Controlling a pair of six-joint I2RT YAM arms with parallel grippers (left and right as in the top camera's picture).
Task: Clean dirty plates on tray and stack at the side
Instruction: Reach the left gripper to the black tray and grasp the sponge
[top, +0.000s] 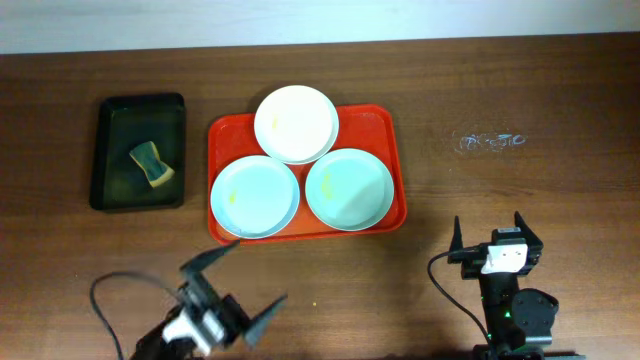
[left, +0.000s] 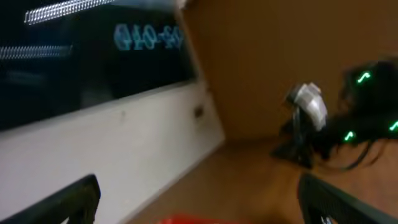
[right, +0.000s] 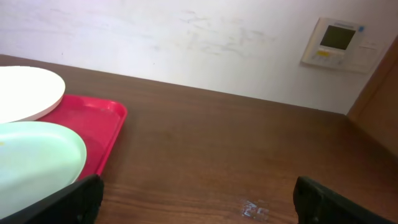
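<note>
The orange-red tray (top: 394, 160) lies mid-table with three plates on it: a cream-white plate (top: 295, 123) at the back, overlapping the rim, a mint-blue plate (top: 254, 196) front left and a mint-blue plate (top: 348, 188) front right. Faint yellowish smears show on them. My left gripper (top: 236, 284) is open and empty near the front edge, below the tray. My right gripper (top: 488, 234) is open and empty, front right of the tray. The right wrist view shows the tray corner (right: 99, 124), the cream plate (right: 25, 92) and a mint plate (right: 34, 158). The left wrist view is blurred, with a red sliver of tray (left: 186, 219).
A black tray (top: 112, 152) with a yellow-green sponge (top: 151, 164) sits at the left. A whitish smudge (top: 490, 142) marks the bare wood right of the red tray, also in the right wrist view (right: 254, 209). A white wall runs behind the table.
</note>
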